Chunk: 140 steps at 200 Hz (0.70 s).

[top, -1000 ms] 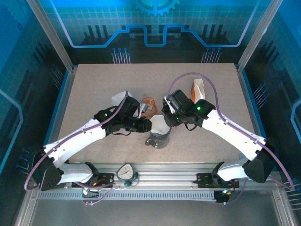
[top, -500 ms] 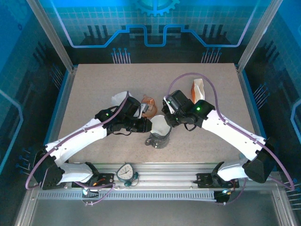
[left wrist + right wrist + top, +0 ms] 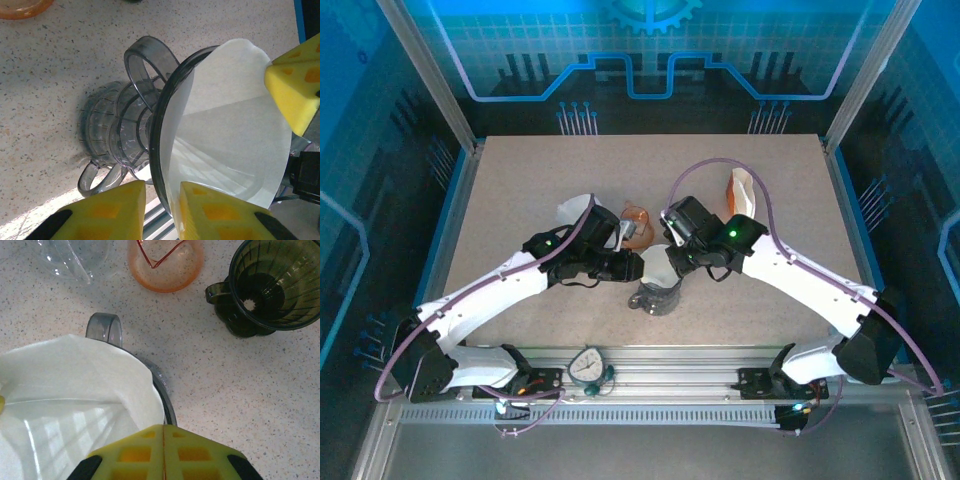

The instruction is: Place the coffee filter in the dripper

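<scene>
Right fingers (image 3: 135, 452) shifted left, now pinching coffee filter (image 3: 235, 130) edge inside dripper (image 3: 125, 135) | left fingers (image 3: 110, 210) clamp dripper rim

You see the white filter (image 3: 235, 125) sitting in the clear dripper (image 3: 125, 135), whose rim runs between your left gripper's (image 3: 162, 200) yellow fingers. A second yellow finger (image 3: 295, 85), at the right, touches the filter's edge.

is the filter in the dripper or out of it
In. In the left wrist view the white filter sits opened as a cone inside the rim of the grey dripper, its top edge above it.
</scene>
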Tool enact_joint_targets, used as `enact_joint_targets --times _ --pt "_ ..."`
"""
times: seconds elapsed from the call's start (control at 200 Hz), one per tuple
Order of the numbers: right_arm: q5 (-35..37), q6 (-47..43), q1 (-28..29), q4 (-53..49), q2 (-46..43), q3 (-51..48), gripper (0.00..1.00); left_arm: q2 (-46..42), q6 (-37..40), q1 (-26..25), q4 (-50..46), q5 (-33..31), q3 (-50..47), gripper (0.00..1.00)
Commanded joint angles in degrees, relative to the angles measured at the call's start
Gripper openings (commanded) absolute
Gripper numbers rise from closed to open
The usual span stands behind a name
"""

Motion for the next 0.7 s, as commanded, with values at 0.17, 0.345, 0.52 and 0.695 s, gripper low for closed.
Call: enact_joint_targets --times 0.17,0.345,0.52,0.695 --pt "1.7 0.9 1.2 -1.2 0.2 0.3 0.10 0.2 1.6 -0.2 -0.6 -0.3 -0.1 0.25" --pt "4.4 1.5 1.3 -0.9 -2.8 1.1 0.59 0.2 1.8 -0.2 -0.5 -0.2 -0.1 0.25" --pt "1.0 1.4 0.8 -0.4 0.6 1.7 0.69 0.2 1.7 -0.1 -0.4 -0.2 -0.3 0.25" --pt "0.3 1.0 0.6 0.1 5.0 2.2 0.70 -0.1 1.8 -0.1 -0.6 -0.5 -0.5 0.25"
